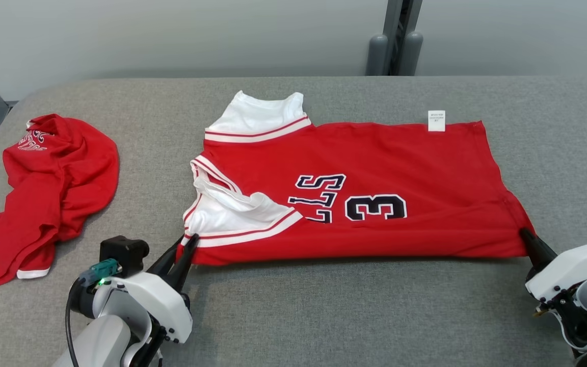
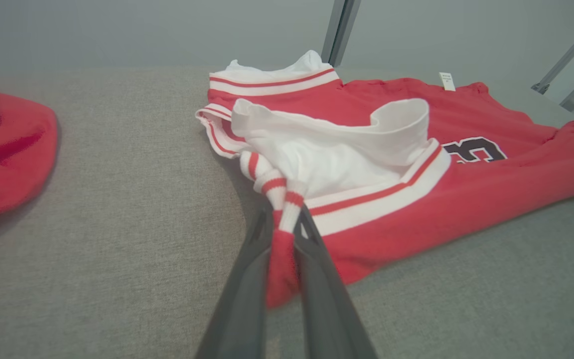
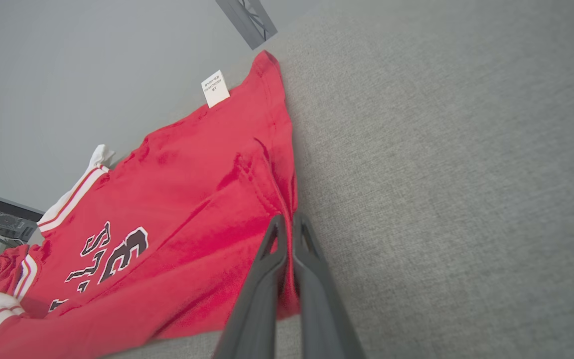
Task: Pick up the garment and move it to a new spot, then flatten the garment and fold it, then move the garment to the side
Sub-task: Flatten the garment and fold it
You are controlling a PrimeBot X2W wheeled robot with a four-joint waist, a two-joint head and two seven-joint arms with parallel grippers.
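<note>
A red jersey, the garment point(image 1: 375, 168), lies spread across the grey table, white striped shoulders to the left, hem to the right, with dark letters and a "3" on it. My left gripper point(image 1: 190, 239) is shut on the near shoulder strap point(image 2: 282, 209), which bunches between the fingers point(image 2: 247, 279). At the hem's near right corner point(image 3: 287, 234) my right gripper point(image 1: 524, 233) is shut on the red cloth. A white label point(image 1: 436, 121) sticks out at the far edge of the garment point(image 3: 167, 199).
A second red garment point(image 1: 44, 188) lies crumpled at the table's left end, and also in the left wrist view as a red heap point(image 2: 3, 144). Grey table point(image 1: 349, 306) stretches bare in front of the jersey. A dark post point(image 1: 395, 41) stands behind the far edge.
</note>
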